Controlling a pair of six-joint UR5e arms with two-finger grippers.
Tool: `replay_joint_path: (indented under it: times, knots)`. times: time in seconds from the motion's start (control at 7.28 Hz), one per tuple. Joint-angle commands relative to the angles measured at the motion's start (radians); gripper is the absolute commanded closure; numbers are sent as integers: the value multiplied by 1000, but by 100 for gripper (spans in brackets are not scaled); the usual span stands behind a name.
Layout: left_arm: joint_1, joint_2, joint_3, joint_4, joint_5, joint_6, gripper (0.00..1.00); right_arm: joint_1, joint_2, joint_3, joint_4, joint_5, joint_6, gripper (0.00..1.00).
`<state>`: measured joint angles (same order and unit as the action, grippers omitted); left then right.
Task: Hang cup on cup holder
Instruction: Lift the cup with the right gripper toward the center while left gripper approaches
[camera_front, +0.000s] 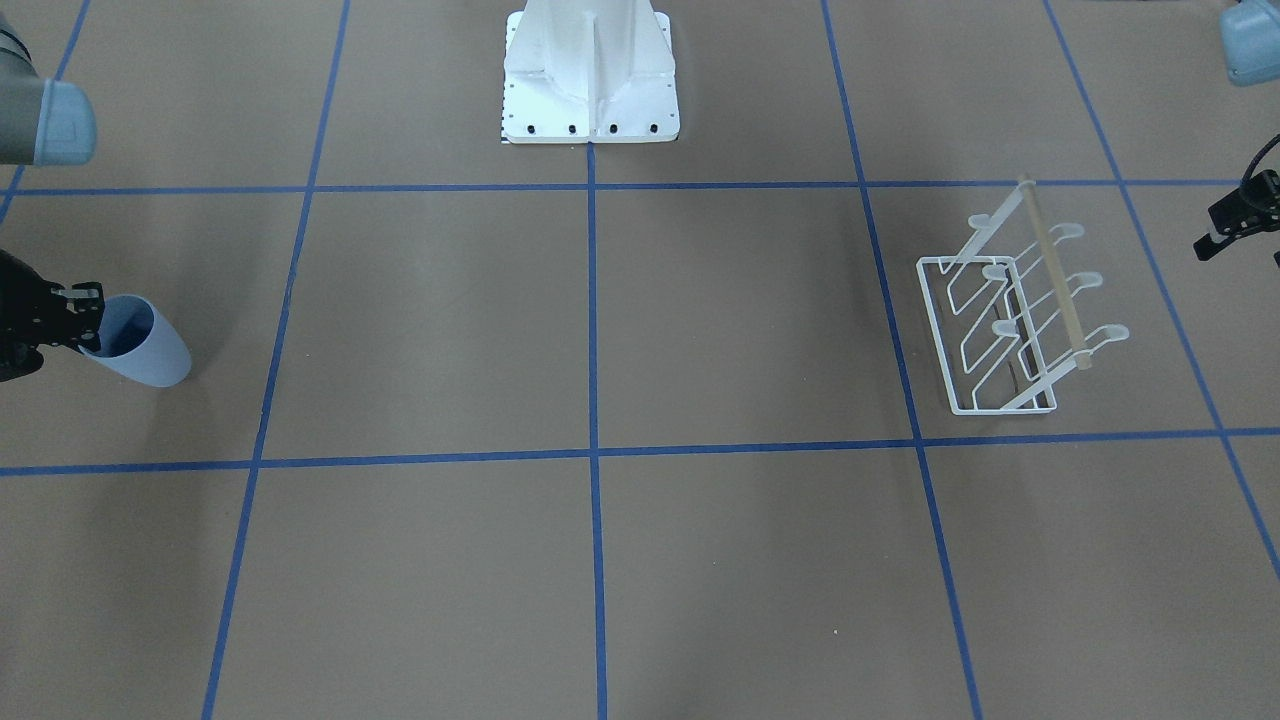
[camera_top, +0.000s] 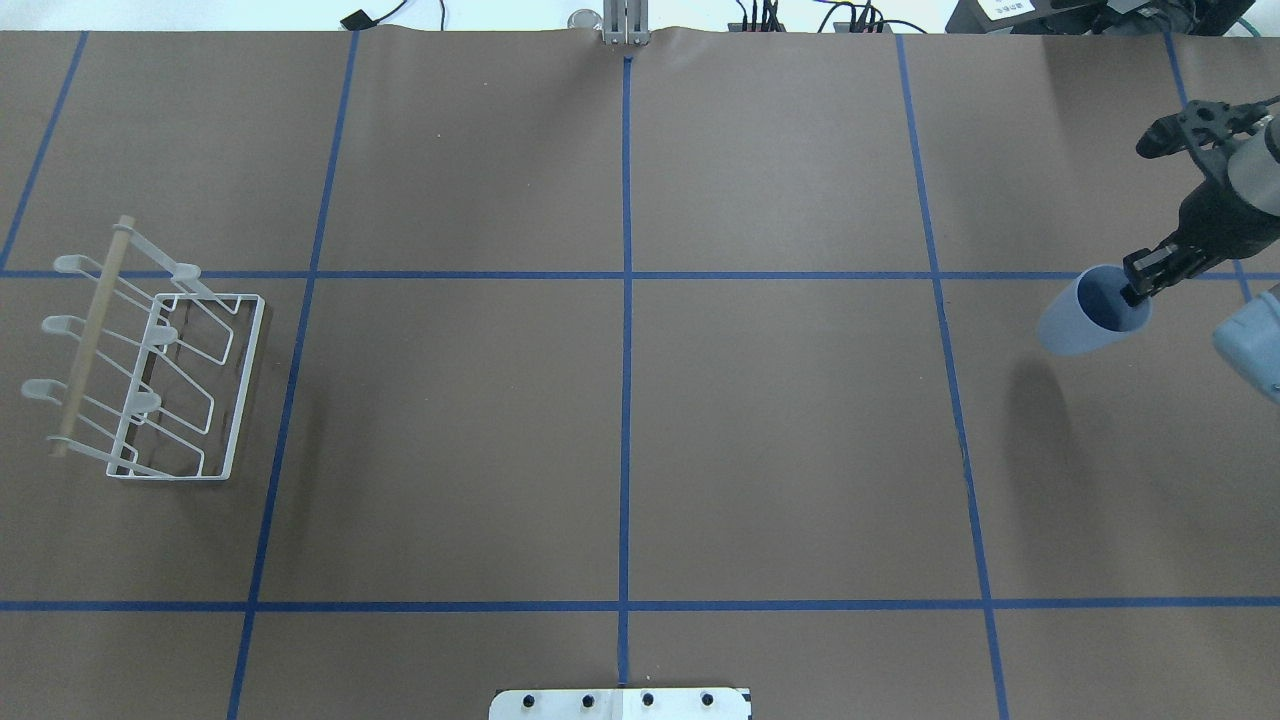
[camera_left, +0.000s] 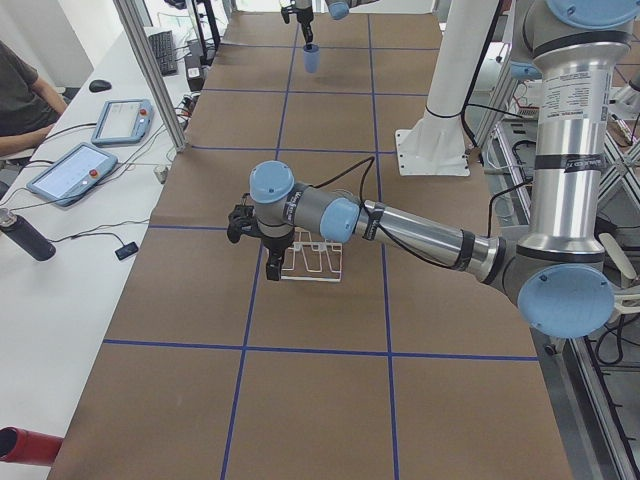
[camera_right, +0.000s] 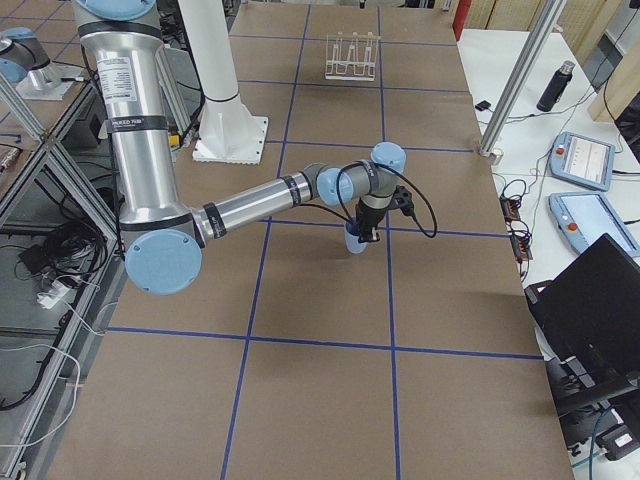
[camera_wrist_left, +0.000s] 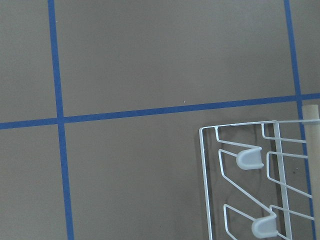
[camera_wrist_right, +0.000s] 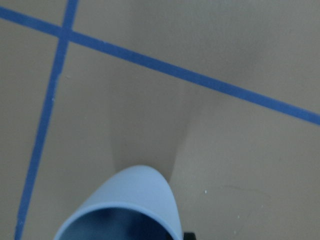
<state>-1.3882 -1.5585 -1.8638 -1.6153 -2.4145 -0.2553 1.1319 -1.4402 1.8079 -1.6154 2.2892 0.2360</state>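
The right gripper (camera_top: 1135, 292) clamps the rim of the pale blue cup (camera_top: 1080, 325), 1 finger inside its mouth, near the worktop's right edge. The white wire cup holder (camera_top: 160, 336) stands by the left edge. The left gripper (camera_front: 1222, 228) hangs just beside the holder; its jaws are parted.

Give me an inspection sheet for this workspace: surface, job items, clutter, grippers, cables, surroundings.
Surface: brown table with blue tape grid.
Job's things: cup tilted, gripped at its rim; rack standing at the opposite end, prongs bare.
Clutter: nothing seen.
Grippers: right gripper shut on the cup; left gripper by the rack, open.
Cables: cable loops off the right wrist.
Surroundings: side bench with tablet, bottle, seated person.
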Motion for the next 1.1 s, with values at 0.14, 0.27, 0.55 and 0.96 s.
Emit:
replay_joint_path:
  times: [0.14,0.27,0.55,0.96]
  knots:
    - [1,-9,-6,-3,-5,-8,2,55,7,7,2,210,131,100]
    - [4,-38,-12,-12,-9,-122,2,55,38,11,44,273,252,100]
    - [18,-45,-8,-175,-12,-326,2,55,43,1,275,393,460,100]
    - [151,-144,3,-374,0,-736,2,51,49,1,616,409,758,100]
